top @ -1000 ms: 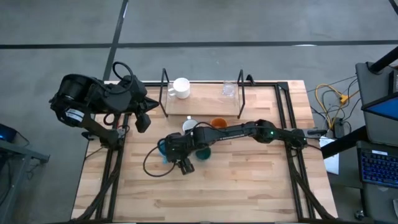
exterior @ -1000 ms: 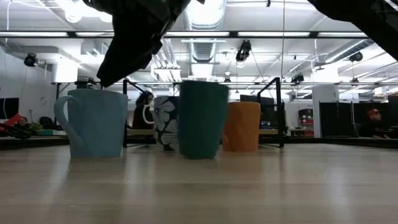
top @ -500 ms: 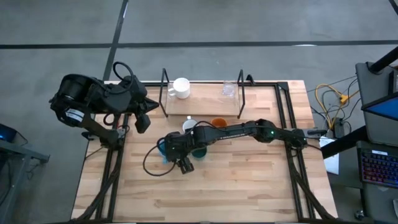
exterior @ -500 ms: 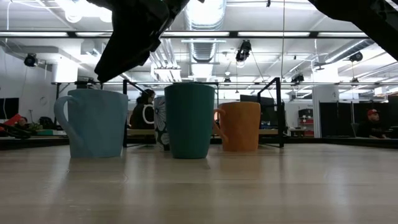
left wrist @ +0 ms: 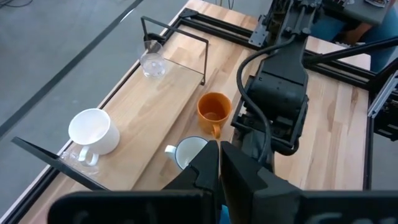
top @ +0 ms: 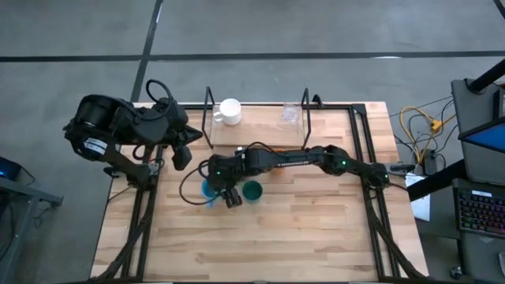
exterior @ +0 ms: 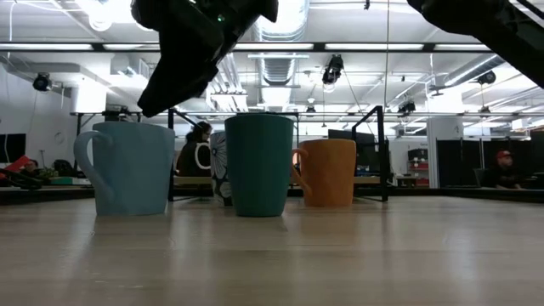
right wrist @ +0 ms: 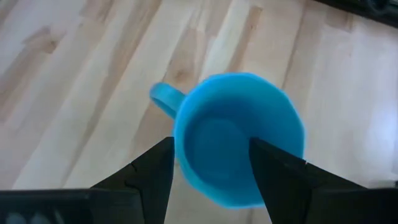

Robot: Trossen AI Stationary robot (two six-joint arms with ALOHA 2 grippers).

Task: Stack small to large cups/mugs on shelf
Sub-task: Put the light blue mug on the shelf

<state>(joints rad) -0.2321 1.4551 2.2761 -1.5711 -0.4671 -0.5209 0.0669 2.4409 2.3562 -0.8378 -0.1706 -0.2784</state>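
My right gripper hangs open just above the light blue mug, one finger over either side of its mouth; it also shows in the high view. The mug stands upright on the table. The dark teal mug stands to its right, with the orange mug and a whitish handled mug behind it. The white mug and the clear glass stand on the shelf. My left gripper waits shut at the table's left.
The shelf's black wire loops rise at its two ends. My right arm stretches across the table just in front of the shelf. Bare tabletop lies toward the near edge.
My right gripper has gone toward the table's far left, away from the teal mug and over the light blue mug. The teal mug has slid a little toward the table's left and now stands uncovered and upright.
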